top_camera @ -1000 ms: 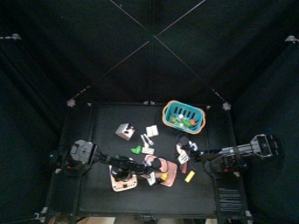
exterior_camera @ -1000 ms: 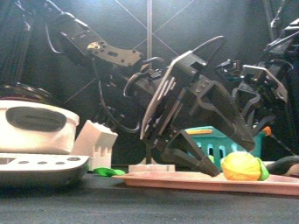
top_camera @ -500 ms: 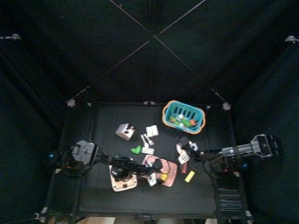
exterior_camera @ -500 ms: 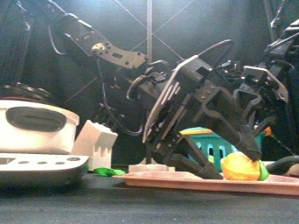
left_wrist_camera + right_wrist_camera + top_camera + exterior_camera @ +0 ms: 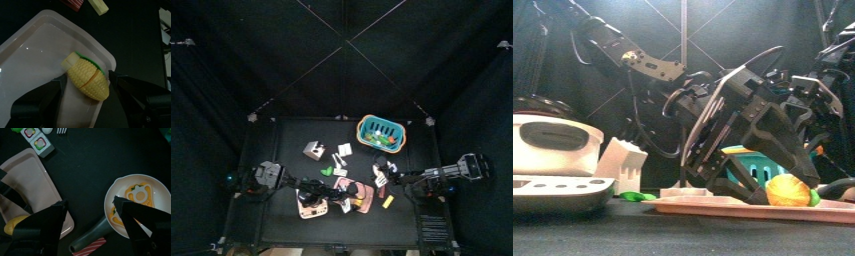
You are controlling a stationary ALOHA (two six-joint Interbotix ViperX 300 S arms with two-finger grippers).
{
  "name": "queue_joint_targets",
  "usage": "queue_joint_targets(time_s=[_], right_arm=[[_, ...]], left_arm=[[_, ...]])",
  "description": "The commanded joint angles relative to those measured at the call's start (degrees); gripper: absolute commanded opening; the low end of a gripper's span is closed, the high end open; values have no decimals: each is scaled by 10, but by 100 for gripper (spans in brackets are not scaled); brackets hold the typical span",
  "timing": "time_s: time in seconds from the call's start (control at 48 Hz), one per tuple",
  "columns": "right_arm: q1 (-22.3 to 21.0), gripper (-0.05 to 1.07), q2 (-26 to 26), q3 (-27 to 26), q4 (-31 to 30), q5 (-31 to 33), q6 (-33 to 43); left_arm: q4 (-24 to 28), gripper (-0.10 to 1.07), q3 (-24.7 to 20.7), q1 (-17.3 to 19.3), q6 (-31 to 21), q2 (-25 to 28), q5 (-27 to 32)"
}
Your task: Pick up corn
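The corn [image 5: 88,80], a yellow cob piece with green husk, lies on a pale pink tray [image 5: 33,55]. My left gripper [image 5: 88,83] is open, one jaw on each side of the corn, close to it. In the front view the corn [image 5: 787,190] sits at the right end of the tray [image 5: 714,207], with the left gripper [image 5: 784,176] low over it. My right gripper [image 5: 90,203] is open and empty above the table between the tray [image 5: 30,178] and a pan; the corn [image 5: 13,225] shows at the tray's end.
A white pan [image 5: 137,203] holding yellow bell pepper slices lies beside the tray. Sushi pieces [image 5: 40,143] sit farther off. A teal basket [image 5: 378,130] stands at the back right. A white appliance [image 5: 560,150] stands at the front left, and a small white knife block at the back left.
The left arm has shifted a little to the right and lower in the front view, bringing its jaws closer around the corn. The right arm has hardly moved.
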Motion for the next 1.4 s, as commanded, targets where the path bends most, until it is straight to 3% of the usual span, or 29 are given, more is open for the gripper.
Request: queue_joint_targets(time_s=[0.0,0.688,1.083,1.375], right_arm=[[-1,101,-4,-4,0,-1,2],[-1,101,-4,-3,0,-1,2],[-1,101,-4,-4,0,-1,2],[-1,101,-4,-4,0,-2,2]], left_arm=[[11,96,-7,-1,-1,-4,22],[33,95,-14,1,-3,-3,65],[32,64,-13,1,-2,-9,73],[51,62,-4,1,0,-54,73]])
